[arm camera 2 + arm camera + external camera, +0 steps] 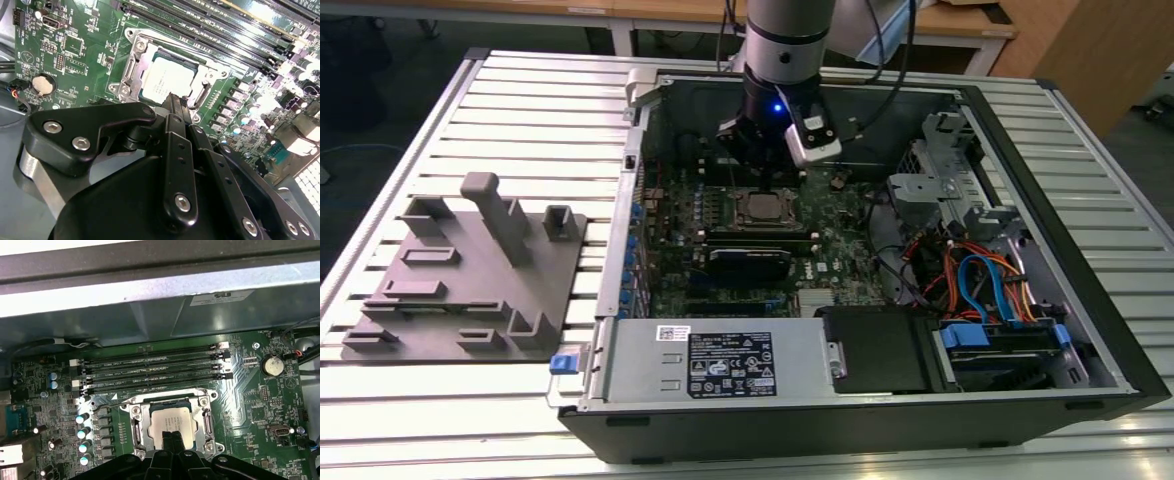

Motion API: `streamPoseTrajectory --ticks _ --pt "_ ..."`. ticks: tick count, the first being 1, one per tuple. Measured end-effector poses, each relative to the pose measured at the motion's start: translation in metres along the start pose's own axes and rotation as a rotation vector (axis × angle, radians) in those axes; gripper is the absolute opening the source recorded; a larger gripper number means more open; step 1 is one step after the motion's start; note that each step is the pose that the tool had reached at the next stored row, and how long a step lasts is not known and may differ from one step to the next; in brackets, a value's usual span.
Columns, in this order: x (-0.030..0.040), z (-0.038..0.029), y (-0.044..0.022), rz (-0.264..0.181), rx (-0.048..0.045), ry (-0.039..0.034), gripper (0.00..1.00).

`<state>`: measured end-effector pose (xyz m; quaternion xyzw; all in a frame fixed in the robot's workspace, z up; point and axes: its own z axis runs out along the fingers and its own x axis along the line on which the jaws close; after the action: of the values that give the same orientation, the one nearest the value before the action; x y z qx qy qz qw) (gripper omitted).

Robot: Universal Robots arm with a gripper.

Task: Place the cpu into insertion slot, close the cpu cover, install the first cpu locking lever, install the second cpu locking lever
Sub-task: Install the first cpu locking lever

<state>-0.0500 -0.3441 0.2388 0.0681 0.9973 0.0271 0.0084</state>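
Observation:
The cpu (170, 422), a silver-grey square chip, lies flat in the insertion slot (170, 404) on the green board. It shows too in the second wrist view (165, 80) and in the exterior view (761, 208). The cpu cover (136, 426), a silver frame, lies around the chip with its opening over the metal face (202, 82). A thin lever rod (150, 394) sticks out from the socket's corner toward the capacitors. My gripper (173, 436) hangs just above the chip's edge, fingers pressed together with nothing between them (175, 100). From outside, the gripper (769, 182) stands right over the socket.
Long black memory slots (155, 371) lie beside the socket, with a coin battery (273, 365) farther off. The case wall (150, 315) rises close behind. A power supply (720, 362) and cabled drive cage (987, 285) fill the case's near side. A grey fixture (467, 270) sits at the exterior view's left.

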Motion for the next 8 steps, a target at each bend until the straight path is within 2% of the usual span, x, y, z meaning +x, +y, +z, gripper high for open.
streamPoseTrajectory --ticks 5,8 --pt "0.0010 -0.0026 0.0000 -0.007 -0.0007 0.0001 0.11" --pt "0.0011 -0.0027 0.0000 -0.038 -0.0017 0.0020 0.11"
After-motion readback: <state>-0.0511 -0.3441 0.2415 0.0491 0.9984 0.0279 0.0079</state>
